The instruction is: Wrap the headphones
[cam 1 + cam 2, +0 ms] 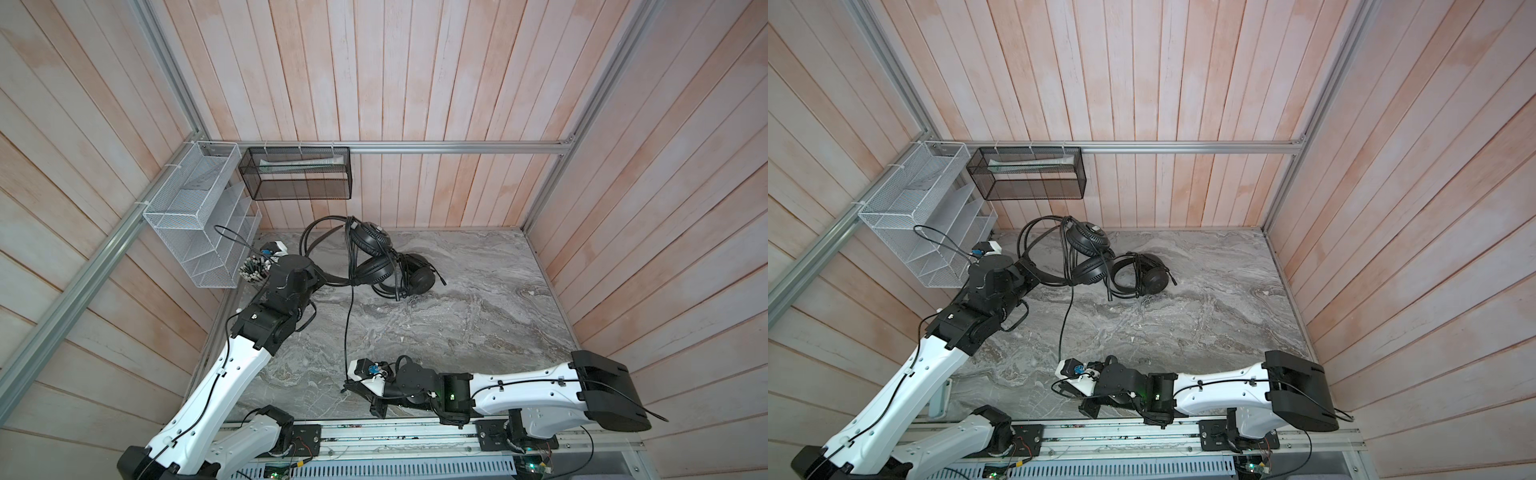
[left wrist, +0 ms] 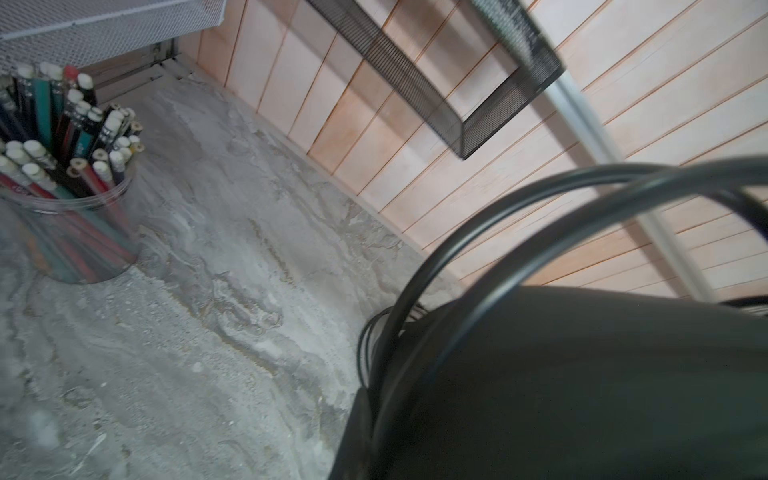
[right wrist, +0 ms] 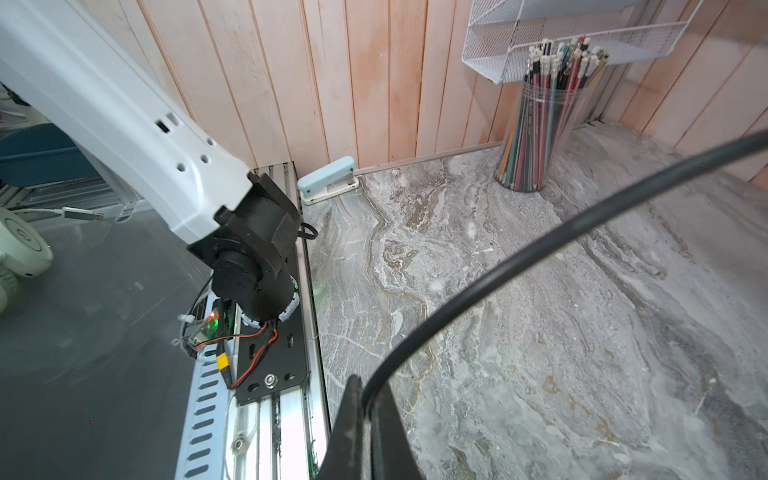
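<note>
where the worktop (image 1: 457, 324) meets the front rail (image 1: 415, 433), the right pincer (image 3: 368, 409) is clenched on the thin black cable (image 3: 540, 248), the cord nipped between its closed tips. off to the left at that same front edge, a pale blue stapler (image 3: 328, 180) lies against the side wall (image 3: 374, 83). from the pincer the cable runs across the marbled surface to the headphones (image 1: 374, 270), which sit toward the back, left of the middle. the left pincer (image 1: 319, 280) extends in from the left and is clenched on the headband (image 2: 457, 232) of one headset; the left wrist view shows the band's two dark wires curving out of the closed jaws. that headset's two round earcups (image 1: 370, 241) show one beyond the other in both top views, and loops of cord arch behind it toward the back wall (image 1: 415, 187). whether it rests on the surface or hangs clear i cannot tell. the second headset (image 1: 417, 276) lies on the worktop just right of the first, overlapping it. in the far left corner a clear cup of pencils (image 3: 536, 137) stands under a white mesh organiser (image 1: 187, 216) on the side wall, and a black mesh basket (image 1: 299, 193) hangs on the back wall.
</note>
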